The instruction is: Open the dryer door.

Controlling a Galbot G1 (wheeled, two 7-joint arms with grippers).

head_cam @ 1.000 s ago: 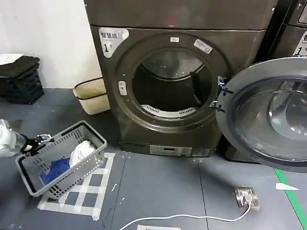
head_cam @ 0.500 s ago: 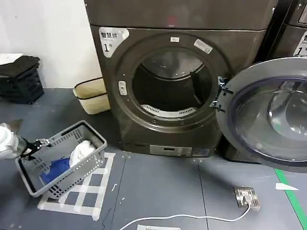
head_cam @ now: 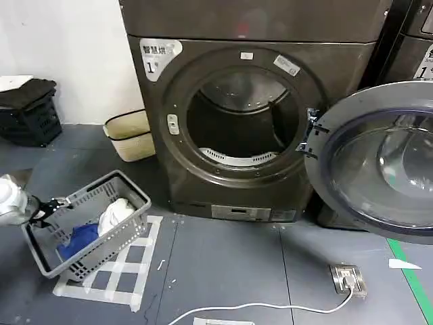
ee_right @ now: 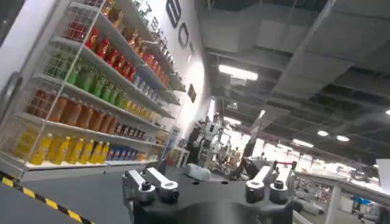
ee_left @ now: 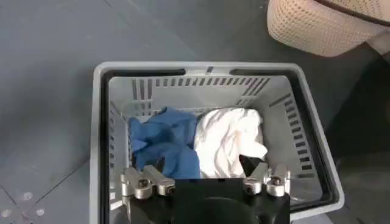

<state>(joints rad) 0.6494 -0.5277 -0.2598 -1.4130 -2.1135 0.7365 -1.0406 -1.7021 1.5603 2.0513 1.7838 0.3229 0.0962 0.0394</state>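
Two grippers off the dryer door (head_cam: pixel 379 159), swung wide; left gripper (ee_left: pixel 204 178) spread above the basket (ee_left: pixel 314 143), right gripper (ee_right: pixel 207 182) spread, raised; a stray swing could knock it shut.

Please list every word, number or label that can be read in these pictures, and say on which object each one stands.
"1": white sticker on the dryer, upper left of its opening; the characters above the digit are too blurred to read.
"1": sticker on the neighbouring machine, cut off by the edge.
Small labels on the opening's ring: too small to read.
Large wall letters in the right wrist view: partly cut off, unreadable.
Bottle labels on the shelves: too small.
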